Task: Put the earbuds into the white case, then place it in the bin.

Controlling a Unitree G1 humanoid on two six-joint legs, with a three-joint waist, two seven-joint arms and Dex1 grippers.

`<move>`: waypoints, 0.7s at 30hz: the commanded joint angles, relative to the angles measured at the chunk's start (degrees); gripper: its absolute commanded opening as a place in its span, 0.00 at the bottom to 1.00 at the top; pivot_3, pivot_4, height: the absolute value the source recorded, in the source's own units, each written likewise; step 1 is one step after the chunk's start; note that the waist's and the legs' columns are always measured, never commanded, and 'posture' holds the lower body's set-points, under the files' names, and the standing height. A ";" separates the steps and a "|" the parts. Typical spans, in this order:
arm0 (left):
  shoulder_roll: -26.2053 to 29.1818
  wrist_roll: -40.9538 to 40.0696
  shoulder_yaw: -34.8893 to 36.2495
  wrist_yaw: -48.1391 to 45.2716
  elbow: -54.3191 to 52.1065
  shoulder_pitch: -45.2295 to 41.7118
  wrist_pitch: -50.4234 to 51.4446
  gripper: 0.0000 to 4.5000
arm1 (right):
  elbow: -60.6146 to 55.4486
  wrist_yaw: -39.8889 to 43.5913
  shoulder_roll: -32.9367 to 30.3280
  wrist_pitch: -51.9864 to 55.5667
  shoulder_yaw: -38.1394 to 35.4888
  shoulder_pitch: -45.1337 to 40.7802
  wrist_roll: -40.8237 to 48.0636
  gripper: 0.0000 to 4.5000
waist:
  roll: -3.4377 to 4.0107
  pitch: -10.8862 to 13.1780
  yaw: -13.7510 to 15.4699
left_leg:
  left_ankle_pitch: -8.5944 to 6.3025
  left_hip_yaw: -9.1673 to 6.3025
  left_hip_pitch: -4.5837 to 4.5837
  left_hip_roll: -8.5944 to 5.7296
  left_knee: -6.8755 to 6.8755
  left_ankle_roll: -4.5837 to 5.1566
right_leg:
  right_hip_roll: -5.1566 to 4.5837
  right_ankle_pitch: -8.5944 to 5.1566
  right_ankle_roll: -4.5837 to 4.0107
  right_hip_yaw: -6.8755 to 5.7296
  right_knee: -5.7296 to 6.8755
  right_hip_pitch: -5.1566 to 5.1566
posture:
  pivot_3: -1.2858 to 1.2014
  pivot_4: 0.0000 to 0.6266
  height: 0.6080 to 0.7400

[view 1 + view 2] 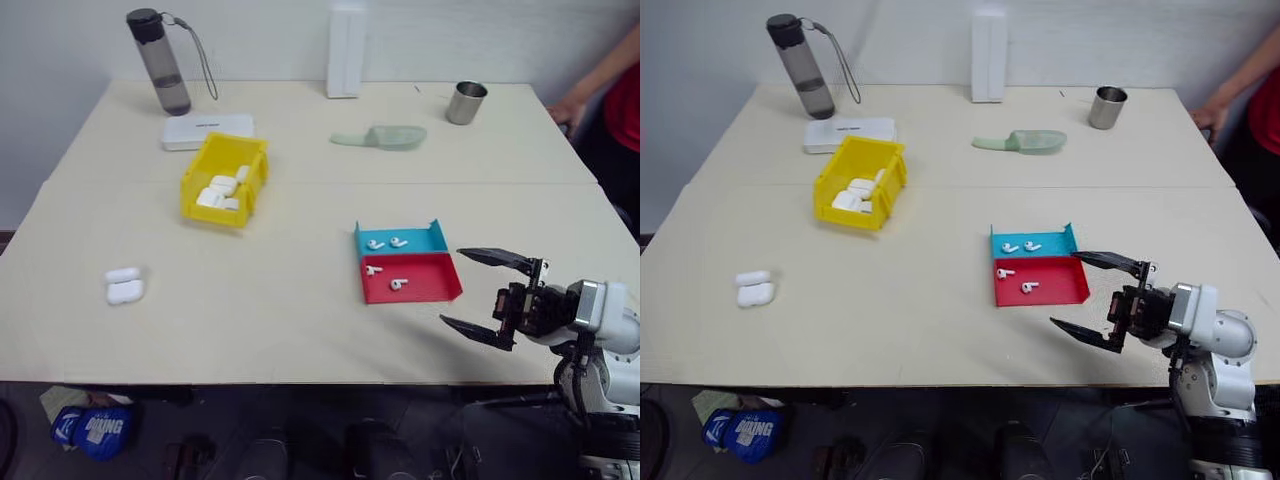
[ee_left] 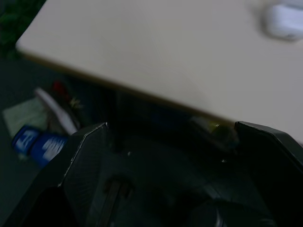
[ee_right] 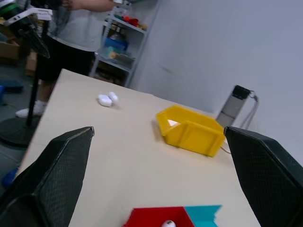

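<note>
A: Where are my fingers?

B: I see the right gripper (image 1: pixel 487 298) at the desk's near right edge, just past the tray, its fingers (image 1: pixel 497 258) spread wide and holding nothing. The left gripper (image 2: pixel 189 142) hangs off the near left edge of the desk (image 1: pixel 300 330), fingers (image 2: pixel 85 156) wide too, nothing between them.

A: And the earbuds?

B: I count four earbuds (image 1: pixel 376 244), tiny white stemmed ones, in the tray (image 1: pixel 440 290): two in its blue half, two in its red half. The tray sits just beside my right gripper.

A: The case?

B: The case (image 1: pixel 123 285) lies open, glossy white and rounded, near the front left of the desk, well apart from the tray. My right wrist camera picks it up too, as two small white lobes side by side.

A: The bin?

B: The bin (image 1: pixel 200 195) is bright yellow with tall walls, set left of centre, between case and tray but further back. It has several white cases in it; I cannot count them.

A: Anything else out there?

B: The desk is pale cream, two tops pushed together. Along the back I see one grey bottle (image 1: pixel 160 62), one flat white box (image 1: pixel 208 130), one upright white box (image 1: pixel 346 52), one pale green scoop (image 1: pixel 385 137) and one metal cup (image 1: pixel 466 102). A person in red (image 1: pixel 615 90) stands at the far right corner. A blue boxing glove (image 1: pixel 95 430) lies on the floor under the near left edge. White wall behind.
</note>
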 commanded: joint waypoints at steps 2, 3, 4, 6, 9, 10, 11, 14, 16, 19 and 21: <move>5.09 -2.65 2.44 -0.47 -7.86 3.38 9.75 1.00 | 3.12 5.10 -0.26 -2.37 -0.79 -1.24 0.00 0.99 | 0.00 0.00 0.37 | 0.01 -0.02 0.00 0.00 -0.01 -0.01 | -0.01 -0.01 -0.02 0.00 -0.04 0.03 | 0.52 0.24 1.00; 6.28 -3.93 2.71 0.25 -10.34 3.07 13.33 1.00 | 5.03 5.62 -0.36 -3.08 -1.22 -1.96 -0.54 0.99 | 0.01 0.00 0.36 | 0.01 -0.02 0.02 0.00 0.00 0.00 | -0.02 -0.01 -0.02 0.00 -0.04 0.07 | 0.52 0.24 1.00; 7.47 -5.18 2.80 0.86 -12.24 2.02 16.10 1.00 | 6.78 6.35 -0.58 -3.84 -1.45 -2.68 -0.97 0.99 | 0.02 0.01 0.32 | 0.02 -0.02 0.02 -0.01 -0.01 0.00 | -0.03 -0.01 -0.03 0.00 -0.06 0.07 | 0.52 0.24 1.00; 10.93 -6.92 1.66 4.35 -15.74 -2.09 23.23 1.00 | 9.96 7.47 -1.28 -4.68 -1.48 -3.75 -1.56 0.99 | 0.09 0.05 0.18 | 0.03 -0.02 0.02 0.00 -0.01 -0.02 | -0.02 -0.02 -0.04 0.00 -0.05 0.06 | 0.52 0.24 1.00; 14.85 -7.09 -2.70 10.98 -19.31 -11.27 31.00 1.00 | 12.49 7.87 -2.26 -5.51 -0.66 -4.34 -1.84 0.99 | 0.25 0.12 0.03 | 0.06 -0.02 0.00 0.00 -0.04 -0.08 | -0.01 -0.02 -0.05 -0.01 0.06 -0.04 | 0.52 0.24 1.00; 15.47 -6.68 -4.79 14.15 -19.26 -16.44 34.11 1.00 | 13.08 7.87 -2.53 -5.82 -0.37 -4.39 -1.82 0.99 | 0.34 0.11 -0.01 | 0.06 -0.02 0.00 -0.01 -0.07 -0.08 | -0.01 -0.02 -0.05 0.00 0.06 -0.05 | 0.52 0.24 1.00; 16.65 -6.14 -8.35 17.18 -19.29 -22.68 38.36 1.00 | 13.83 7.87 -2.89 -6.11 0.01 -4.35 -1.87 0.99 | 0.39 0.12 -0.08 | 0.06 -0.01 0.00 -0.01 -0.08 -0.08 | -0.01 -0.02 -0.05 -0.01 0.08 -0.06 | 0.52 0.24 1.00; 18.06 -5.42 -17.31 24.03 -17.26 -35.22 43.81 1.00 | 15.66 7.87 -3.34 -6.95 0.93 -4.54 -2.18 0.99 | 0.40 0.12 -0.50 | 0.09 -0.01 0.01 -0.01 -0.09 -0.12 | 0.03 -0.02 -0.05 -0.01 0.18 -0.11 | 0.52 0.24 1.00; 17.02 -2.85 -23.52 27.83 -15.54 -43.40 43.89 1.00 | 17.19 7.87 -3.38 -7.77 1.81 -4.85 -2.35 0.99 | 0.40 0.13 -0.90 | 0.10 0.00 0.01 -0.01 -0.08 -0.14 | 0.04 -0.02 -0.04 0.01 0.25 -0.15 | 0.52 0.24 1.00; 13.91 0.25 -31.65 31.58 -11.80 -53.41 43.89 1.00 | 20.78 7.87 -3.46 -10.27 3.69 -5.36 -2.39 0.99 | 0.41 0.12 -1.22 | 0.11 0.00 -0.03 -0.03 0.02 -0.17 | 0.05 -0.02 -0.03 -0.03 0.29 -0.18 | 0.52 0.24 1.00; 12.22 3.49 -35.94 33.68 -9.99 -57.05 43.70 1.00 | 23.11 7.87 -3.82 -12.37 5.12 -5.55 -1.92 0.99 | 0.40 0.12 -1.47 | 0.12 0.00 -0.03 -0.04 0.08 -0.18 | 0.06 -0.01 -0.02 -0.03 0.40 -0.21 | 0.52 0.24 1.00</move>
